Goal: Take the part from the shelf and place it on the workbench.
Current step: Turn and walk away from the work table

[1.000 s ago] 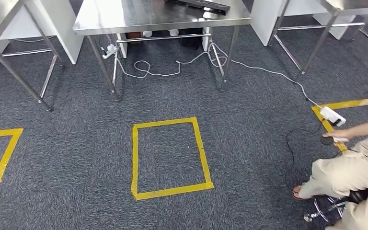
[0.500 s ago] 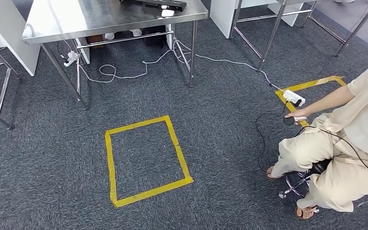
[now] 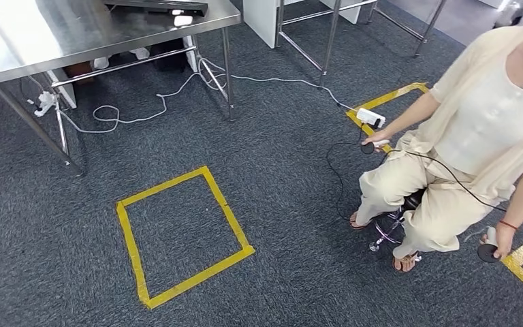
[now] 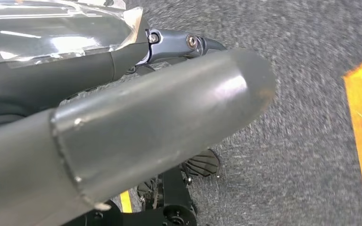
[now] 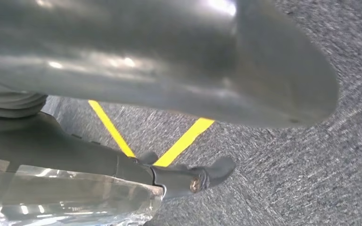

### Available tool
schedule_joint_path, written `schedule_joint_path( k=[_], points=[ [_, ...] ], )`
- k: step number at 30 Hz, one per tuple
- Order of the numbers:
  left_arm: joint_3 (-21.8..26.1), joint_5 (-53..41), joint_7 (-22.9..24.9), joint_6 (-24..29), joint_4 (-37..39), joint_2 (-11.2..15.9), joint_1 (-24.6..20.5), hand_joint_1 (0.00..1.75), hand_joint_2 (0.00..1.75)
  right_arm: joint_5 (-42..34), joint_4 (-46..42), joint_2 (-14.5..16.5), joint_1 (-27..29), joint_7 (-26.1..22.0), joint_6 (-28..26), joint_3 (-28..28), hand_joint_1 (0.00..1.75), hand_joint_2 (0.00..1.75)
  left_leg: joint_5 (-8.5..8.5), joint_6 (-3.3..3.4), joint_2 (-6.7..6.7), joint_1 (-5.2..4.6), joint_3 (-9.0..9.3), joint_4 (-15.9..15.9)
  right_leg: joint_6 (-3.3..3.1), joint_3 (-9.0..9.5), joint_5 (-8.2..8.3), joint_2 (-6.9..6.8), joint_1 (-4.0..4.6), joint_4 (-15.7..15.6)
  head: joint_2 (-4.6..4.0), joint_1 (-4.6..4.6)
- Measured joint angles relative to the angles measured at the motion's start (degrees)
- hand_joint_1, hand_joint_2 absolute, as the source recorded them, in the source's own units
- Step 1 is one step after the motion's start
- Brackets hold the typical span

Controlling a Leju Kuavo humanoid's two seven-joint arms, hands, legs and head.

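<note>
A steel workbench (image 3: 54, 34) stands at the far left of the head view, with a flat dark object (image 3: 156, 5) on its far edge. My left hand (image 4: 136, 108) hangs over the grey carpet, its thick thumb and dark fingers (image 4: 75, 75) stretched out straight and apart. A glossy clear surface (image 4: 52, 33) lies along the far side of those fingers. My right hand (image 5: 169, 61) hangs the same way, thumb apart from its dark fingers (image 5: 75, 155), with carpet showing between them. Neither hand has anything between thumb and fingers.
A person (image 3: 490, 129) sits on a stool at the right, holding a wired controller in each hand. A yellow taped square (image 3: 180, 235) marks the carpet ahead. White cables (image 3: 136, 116) and a power strip (image 3: 371, 117) lie on the floor. More table legs (image 3: 327, 41) stand behind.
The camera has swung to the right, so the whole scene has slid left. The seated person has come much further into the picture and the workbench now sits at the left.
</note>
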Motion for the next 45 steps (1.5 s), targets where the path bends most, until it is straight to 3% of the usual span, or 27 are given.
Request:
schedule_joint_path(
  k=[2, 3, 4, 6, 8, 9, 10, 11, 13, 15, 17, 18, 20, 22, 24, 25, 27, 29, 31, 33, 35, 37, 39, 40, 42, 44, 45],
  points=[
    [-0.27, -0.12, 0.17, 0.01, 0.00, 0.00, -0.25, 0.00, 0.00, -0.14, 0.01, -0.02, 0.11, 0.01, 0.00, -0.10, 0.00, 0.00, -0.14, -0.72, 0.99, 0.05, 0.25, 0.02, -0.86, -0.32, 0.36, 1.26, -0.02, -0.13, 0.01, -0.19],
    [-0.40, -0.16, 0.22, 0.01, -0.01, 0.02, -0.37, 0.00, 0.00, -0.20, 0.01, -0.01, 0.18, 0.01, 0.00, -0.16, 0.00, 0.00, -0.62, -1.11, 0.48, 0.26, 0.18, 0.45, -1.28, -0.28, 0.57, 1.85, -0.31, -0.21, 0.01, -0.27],
    [-0.49, -0.17, 0.25, 0.02, -0.01, 0.04, -0.44, 0.00, 0.00, -0.24, 0.02, 0.01, 0.20, 0.02, 0.00, -0.22, 0.00, 0.00, -1.74, -1.44, -0.79, 0.49, -0.25, 1.68, -1.81, -0.24, 0.87, 2.45, -0.62, -0.29, 0.01, -0.31],
    [-0.53, -0.18, 0.27, 0.03, 0.01, 0.09, -0.33, 0.00, 0.00, -0.28, 0.02, 0.15, 0.18, 0.05, 0.02, -0.27, 0.00, 0.00, -5.96, -1.88, -4.36, 0.81, -2.64, 7.73, -2.60, -0.39, 1.39, 3.65, -0.93, -0.34, 0.01, -0.45],
    [-0.54, -0.16, 0.30, 0.03, 0.02, 0.09, -0.09, 0.00, 0.00, -0.28, 0.02, 0.33, 0.20, 0.07, 0.05, -0.29, 0.00, 0.00, -9.62, -2.01, -5.92, 0.86, -5.72, 15.26, -2.94, -0.79, 1.64, 5.04, -0.72, -0.25, 0.01, -0.50],
    [-0.54, -0.15, 0.30, 0.04, 0.02, 0.09, -0.03, 0.00, 0.00, -0.28, 0.02, 0.39, 0.26, 0.08, 0.06, -0.30, 0.00, 0.00, -9.86, -2.02, -6.10, 0.86, -6.36, 16.96, -2.95, -0.89, 1.70, 5.83, -0.65, -0.17, 0.01, -0.50],
    [-0.54, -0.14, 0.30, 0.04, 0.01, 0.09, 0.00, 0.00, 0.00, -0.28, 0.02, 0.41, 0.34, 0.09, 0.07, -0.31, 0.00, 0.00, -8.89, -1.98, -6.22, 0.90, -5.96, 16.42, -2.95, -0.92, 1.73, 6.65, -0.62, -0.04, 0.00, -0.50],
    [-0.54, -0.14, 0.30, 0.05, 0.01, 0.09, 0.00, 0.00, 0.00, -0.28, 0.02, 0.43, 0.39, 0.10, 0.07, -0.32, 0.00, 0.00, -7.00, -1.89, -6.48, 0.98, -4.57, 13.70, -2.91, -0.91, 1.74, 7.47, -0.62, 0.13, 0.00, -0.51],
    [-0.55, -0.14, 0.30, 0.06, 0.01, 0.13, 0.00, 0.00, 0.00, -0.28, 0.02, 0.49, 0.31, 0.11, 0.07, -0.32, 0.00, 0.00, -3.30, -1.67, -8.78, 1.31, -0.85, 5.90, -2.75, -1.12, 1.71, 9.01, -0.44, 0.60, 0.00, -0.52],
    [-0.57, -0.14, 0.31, 0.06, 0.01, 0.16, -0.02, 0.00, 0.00, -0.27, 0.02, 0.53, 0.15, 0.11, 0.07, -0.32, 0.00, 0.00, -2.24, -1.43, -10.58, 1.39, 0.85, 1.83, -2.16, -1.79, 1.88, 10.30, -0.21, 0.94, 0.00, -0.46],
    [-0.58, -0.15, 0.33, 0.06, 0.01, 0.13, -0.08, 0.00, 0.00, -0.26, 0.03, 0.50, 0.28, 0.12, 0.07, -0.33, 0.00, 0.00, -2.21, -0.91, -9.78, 1.08, 0.81, 1.40, -1.14, -2.68, 2.34, 11.52, -0.19, 0.83, 0.00, -0.39],
    [-0.58, -0.14, 0.33, 0.05, 0.01, 0.07, -0.13, 0.00, 0.00, -0.26, 0.03, 0.45, 0.41, 0.13, 0.07, -0.34, 0.00, 0.00, -1.93, -0.45, -9.05, 1.01, 0.80, 1.12, -0.74, -3.08, 2.37, 11.48, -0.21, 0.99, 0.00, -0.40],
    [-0.57, -0.13, 0.32, 0.04, 0.01, -0.04, -0.16, 0.00, 0.00, -0.26, 0.04, 0.42, 0.46, 0.14, 0.07, -0.36, 0.00, 0.00, -1.32, 0.54, -7.51, 1.09, 0.73, 0.46, -0.67, -4.78, 0.78, 9.26, 0.01, 3.74, 0.01, -0.11],
    [-0.56, -0.07, 0.30, 0.04, 0.00, -0.02, -0.07, 0.00, 0.00, -0.21, 0.04, 0.45, 0.32, 0.14, 0.08, -0.37, 0.00, 0.00, -1.08, 1.01, -5.81, 0.95, 0.48, 0.29, -1.12, -8.18, -2.84, 6.25, -0.01, 10.96, 0.01, 0.24],
    [-0.56, 0.13, 0.27, 0.05, 0.00, 0.00, 0.02, 0.00, 0.00, -0.10, 0.04, 0.45, 0.32, 0.14, 0.11, -0.37, 0.00, 0.00, -1.04, 1.06, -4.03, 0.71, 0.29, 0.31, -0.89, -10.64, -5.14, 5.28, -0.19, 17.02, 0.00, 0.31],
    [-0.56, 0.25, 0.25, 0.05, 0.00, -0.01, 0.05, 0.00, 0.00, -0.02, 0.04, 0.44, 0.37, 0.14, 0.13, -0.37, 0.00, 0.00, -1.03, 1.05, -3.25, 0.66, 0.26, 0.32, -0.49, -10.27, -5.01, 5.07, -0.25, 17.11, 0.00, 0.33],
    [-0.56, 0.43, 0.18, 0.05, 0.00, -0.03, 0.04, 0.00, 0.00, 0.13, 0.04, 0.40, 0.42, 0.14, 0.13, -0.37, 0.00, 0.00, -1.04, 0.96, -1.88, 0.64, 0.38, 0.33, 0.43, -6.13, -2.77, 3.87, -0.37, 10.69, 0.00, 0.36],
    [-0.56, 0.46, 0.06, 0.06, 0.00, -0.04, 0.07, 0.00, 0.00, 0.27, 0.04, 0.40, 0.17, 0.17, 0.14, -0.37, 0.00, 0.00, -1.20, 0.52, -0.71, 0.33, 0.59, 0.43, 0.53, -1.67, -0.46, 1.39, -0.15, 2.96, 0.00, 0.40],
    [-0.56, 0.49, -0.05, 0.05, 0.00, -0.04, 0.04, 0.00, 0.00, 0.38, 0.05, 0.44, 0.03, 0.27, 0.16, -0.36, 0.00, 0.00, -1.40, -0.17, 0.34, 0.01, 0.88, 0.54, -0.16, -0.68, 0.35, 0.57, 0.23, 0.54, 0.00, 0.24],
    [-0.56, 0.51, -0.09, 0.03, 0.00, -0.05, -0.07, 0.00, 0.00, 0.45, 0.08, 0.42, 0.14, 0.45, 0.17, -0.34, 0.00, 0.00, -1.66, -0.88, 0.84, 0.18, 1.16, 0.67, -0.96, -0.92, 0.60, 1.84, -0.09, 0.60, 0.00, 0.03],
    [-0.56, 0.53, -0.13, 0.00, -0.01, -0.04, -0.09, 0.00, 0.00, 0.50, 0.09, 0.38, 0.12, 0.69, 0.19, -0.36, 0.00, 0.00, -3.56, -1.52, -1.56, 0.58, 0.45, 2.77, -1.88, -0.76, 1.00, 3.00, -0.71, 0.45, 0.00, -0.05],
    [-0.56, 0.54, -0.13, -0.01, 0.00, -0.02, 0.11, 0.00, 0.00, 0.55, 0.09, 0.44, -0.07, 0.95, 0.20, -0.36, 0.00, 0.00, -7.51, -1.82, -4.92, 0.80, -2.20, 9.00, -2.58, -0.96, 1.34, 4.21, -0.71, 0.45, 0.00, -0.11],
    [-0.56, 0.54, 0.00, 0.01, 0.01, -0.02, 0.32, 0.00, 0.00, 0.51, 0.09, 0.48, -0.19, 1.11, 0.20, -0.35, 0.00, 0.00, -9.96, -1.92, -6.02, 0.83, -4.93, 15.15, -2.84, -1.19, 1.48, 5.66, -0.41, 0.54, 0.00, -0.11],
    [-0.56, 0.52, 0.11, 0.03, 0.01, -0.02, 0.35, 0.00, 0.00, 0.47, 0.09, 0.46, -0.16, 1.15, 0.20, -0.36, 0.00, 0.00, -9.54, -1.96, -6.13, 0.87, -5.24, 15.82, -2.87, -1.22, 1.51, 6.42, -0.35, 0.63, 0.00, -0.11],
    [-0.56, 0.49, 0.31, 0.06, 0.00, -0.01, 0.32, 0.00, 0.00, 0.39, 0.09, 0.44, -0.12, 1.16, 0.20, -0.37, 0.00, 0.00, -5.74, -2.01, -6.80, 1.20, -2.98, 10.85, -2.79, -1.24, 1.46, 8.07, -0.39, 1.08, 0.00, -0.11],
    [-0.57, 0.44, 0.44, 0.06, 0.02, 0.01, 0.26, 0.00, 0.00, 0.35, 0.09, 0.48, -0.27, 1.16, 0.20, -0.37, 0.00, 0.00, -3.25, -1.98, -9.53, 1.65, -0.13, 4.61, -2.42, -1.70, 1.33, 9.61, -0.29, 1.78, 0.00, -0.10],
    [-0.57, 0.40, 0.49, 0.04, 0.03, 0.01, 0.25, 0.00, 0.00, 0.32, 0.09, 0.49, -0.39, 1.17, 0.20, -0.37, 0.00, 0.00, -3.01, -1.85, -10.61, 1.67, 0.50, 3.08, -2.07, -2.16, 1.36, 10.25, -0.22, 2.02, 0.00, -0.08]
  ],
)
